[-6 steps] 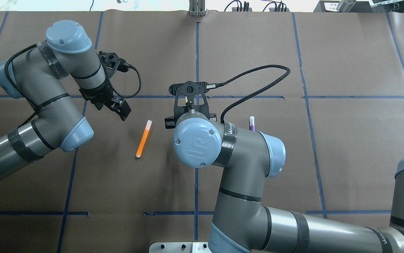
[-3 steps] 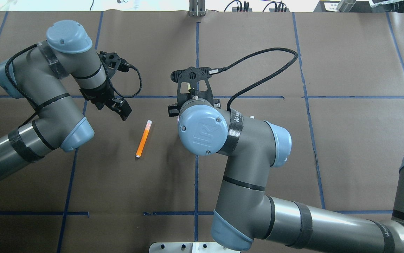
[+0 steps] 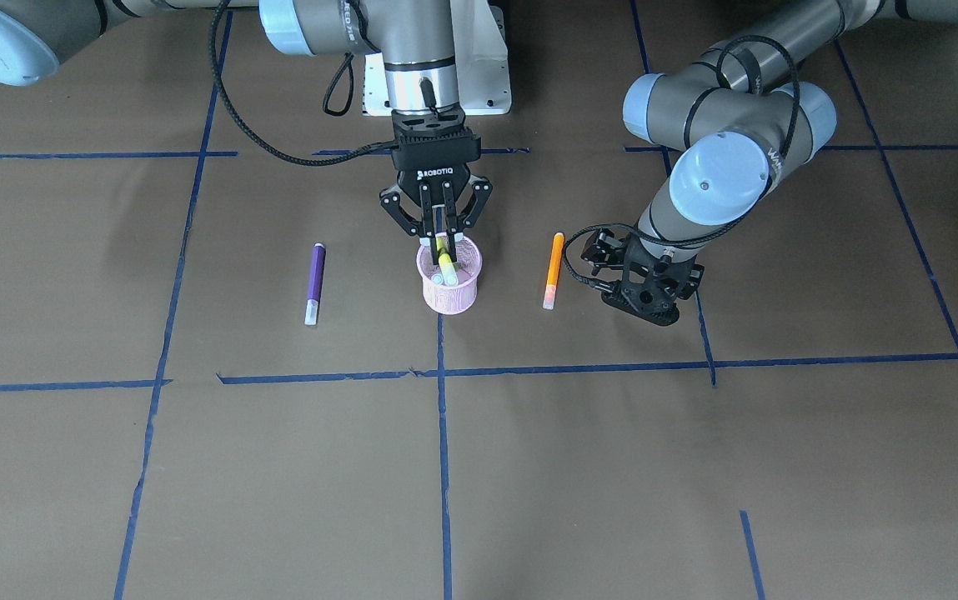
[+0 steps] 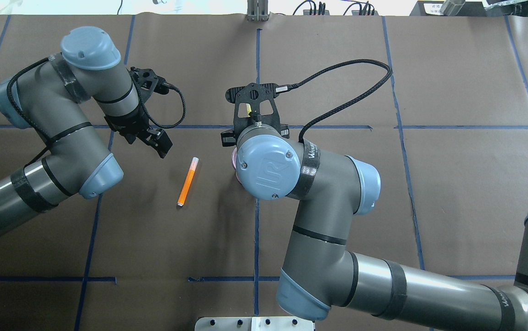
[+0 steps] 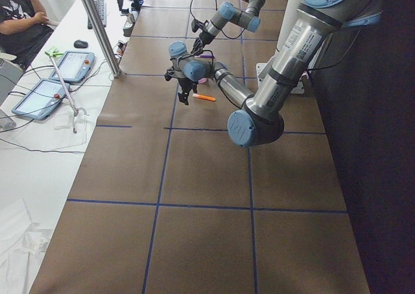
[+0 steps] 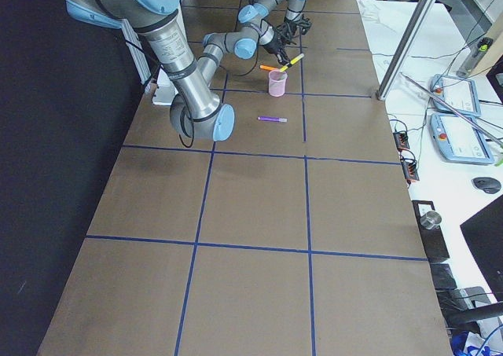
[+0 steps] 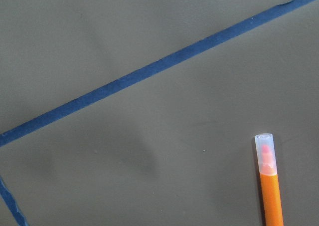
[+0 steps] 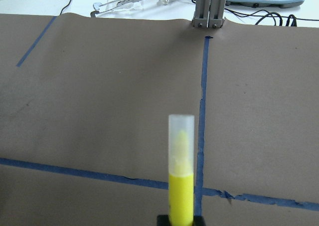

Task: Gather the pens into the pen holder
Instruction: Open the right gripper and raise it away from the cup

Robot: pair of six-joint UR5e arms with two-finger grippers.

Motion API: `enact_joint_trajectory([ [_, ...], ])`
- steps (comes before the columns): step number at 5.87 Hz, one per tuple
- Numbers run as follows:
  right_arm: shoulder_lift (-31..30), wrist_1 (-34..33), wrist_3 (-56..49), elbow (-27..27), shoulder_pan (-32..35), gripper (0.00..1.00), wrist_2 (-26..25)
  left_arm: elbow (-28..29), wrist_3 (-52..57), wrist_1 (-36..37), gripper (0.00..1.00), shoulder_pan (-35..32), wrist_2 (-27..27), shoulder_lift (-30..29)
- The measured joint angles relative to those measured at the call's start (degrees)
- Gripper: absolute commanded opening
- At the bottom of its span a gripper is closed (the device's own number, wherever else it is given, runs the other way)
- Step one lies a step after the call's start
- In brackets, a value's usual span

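Beneath right arm (image 4: 270,171), half-hidden pen holder (image 4: 233,159)

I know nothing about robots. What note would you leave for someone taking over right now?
Right gripper: shut on the yellow pen, just above the pen holder, not yet released.
Left gripper: looks open and empty, beside the orange pen.
The purple pen lies flat on the holder's other side.
Done: cannot tell what is already inside the holder.
Left: drop yellow in, then collect orange and purple.
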Motion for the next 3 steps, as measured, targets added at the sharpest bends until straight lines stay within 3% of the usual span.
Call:
enact_joint_trajectory([
  [3,-0.41,1.40,0.63,-0.98,-1.37,0.11,-0.06,0.00,0.00,0.00,1.00,0.00,0.00,0.01],
])
